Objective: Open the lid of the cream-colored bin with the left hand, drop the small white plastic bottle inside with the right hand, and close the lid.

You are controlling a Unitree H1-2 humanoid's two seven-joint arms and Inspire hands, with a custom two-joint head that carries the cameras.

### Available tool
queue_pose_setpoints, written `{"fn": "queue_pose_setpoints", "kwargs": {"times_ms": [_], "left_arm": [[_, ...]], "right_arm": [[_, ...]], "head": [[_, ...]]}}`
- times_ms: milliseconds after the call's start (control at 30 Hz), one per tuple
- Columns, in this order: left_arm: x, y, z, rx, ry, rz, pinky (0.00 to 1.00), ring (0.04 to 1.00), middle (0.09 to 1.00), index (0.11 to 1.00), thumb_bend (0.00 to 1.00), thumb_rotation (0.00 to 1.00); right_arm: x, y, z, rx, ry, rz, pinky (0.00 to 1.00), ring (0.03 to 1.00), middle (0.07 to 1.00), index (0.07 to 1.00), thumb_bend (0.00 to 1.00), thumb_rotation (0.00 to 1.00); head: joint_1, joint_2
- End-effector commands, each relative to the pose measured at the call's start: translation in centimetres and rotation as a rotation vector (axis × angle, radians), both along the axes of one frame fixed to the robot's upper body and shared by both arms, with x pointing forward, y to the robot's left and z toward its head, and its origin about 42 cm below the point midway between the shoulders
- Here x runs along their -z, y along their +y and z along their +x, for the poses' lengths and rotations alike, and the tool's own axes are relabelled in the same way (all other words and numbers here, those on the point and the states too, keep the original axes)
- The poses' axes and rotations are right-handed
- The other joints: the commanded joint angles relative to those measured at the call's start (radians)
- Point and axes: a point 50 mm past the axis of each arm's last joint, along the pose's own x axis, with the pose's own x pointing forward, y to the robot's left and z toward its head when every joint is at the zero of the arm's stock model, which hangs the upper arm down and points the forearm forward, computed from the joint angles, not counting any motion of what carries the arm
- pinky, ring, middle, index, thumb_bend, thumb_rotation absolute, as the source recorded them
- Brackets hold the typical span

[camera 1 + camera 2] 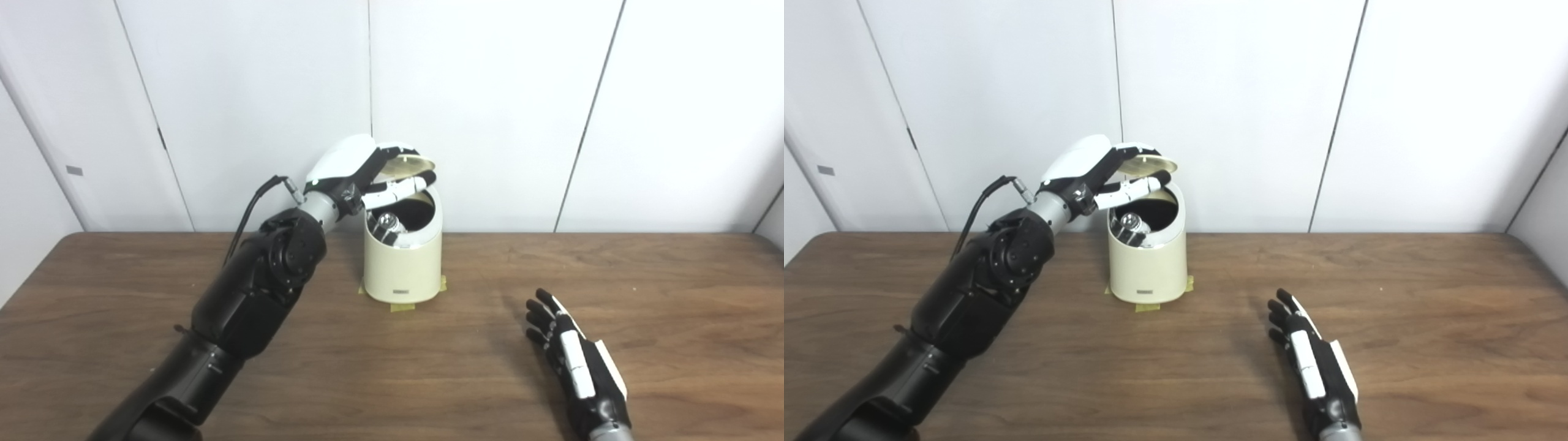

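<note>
The cream-colored bin (402, 269) stands at the middle back of the wooden table (122, 294). Its lid (411, 162) is tilted up and the mouth is uncovered. My left hand (361, 174) grips the lid's edge, with fingers (398, 187) over it and the thumb below. Inside the bin lies a small pale, shiny object (388, 225) that looks like the white plastic bottle. Low on the right, my right hand (572, 352) rests near the table's surface, fingers spread and holding nothing.
Yellow tape (404, 306) marks the bin's base. White wall panels (490, 92) rise right behind the table's far edge. My black left forearm (257, 288) crosses the table from the lower left up to the bin.
</note>
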Motion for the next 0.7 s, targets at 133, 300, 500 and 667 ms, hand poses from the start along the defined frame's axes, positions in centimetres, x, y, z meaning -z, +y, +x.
{"fn": "queue_pose_setpoints", "kwargs": {"times_ms": [133, 300, 500, 667], "left_arm": [[-3.5, -0.6, -0.5, 0.023, -0.137, 0.107, 0.81, 0.881, 0.864, 0.828, 0.64, 0.93], [-2.8, -0.1, -0.4, 0.0, -0.076, 0.125, 0.85, 0.883, 0.857, 0.826, 0.64, 0.92], [-1.7, 0.8, -0.6, -0.003, -0.039, 0.151, 0.82, 0.864, 0.844, 0.816, 0.65, 0.94], [-0.8, 1.3, -0.9, -0.004, -0.013, 0.173, 0.82, 0.863, 0.847, 0.817, 0.65, 0.94]], "right_arm": [[-0.3, -0.2, 0.5, 0.01, 0.0, -0.05, 0.87, 0.895, 0.887, 0.926, 0.55, 0.97], [-0.5, -0.3, 0.3, 0.011, -0.005, -0.102, 0.84, 0.883, 0.88, 0.928, 0.53, 1.0], [-0.7, -0.5, 0.2, 0.007, -0.009, -0.128, 0.79, 0.863, 0.87, 0.929, 0.53, 0.98], [-1.0, -0.6, 0.1, 0.01, -0.008, -0.114, 0.8, 0.86, 0.865, 0.929, 0.52, 0.95]], "head": [[0.001, 0.006], [0.0, 0.011], [0.001, 0.02], [0.012, 0.032]]}}
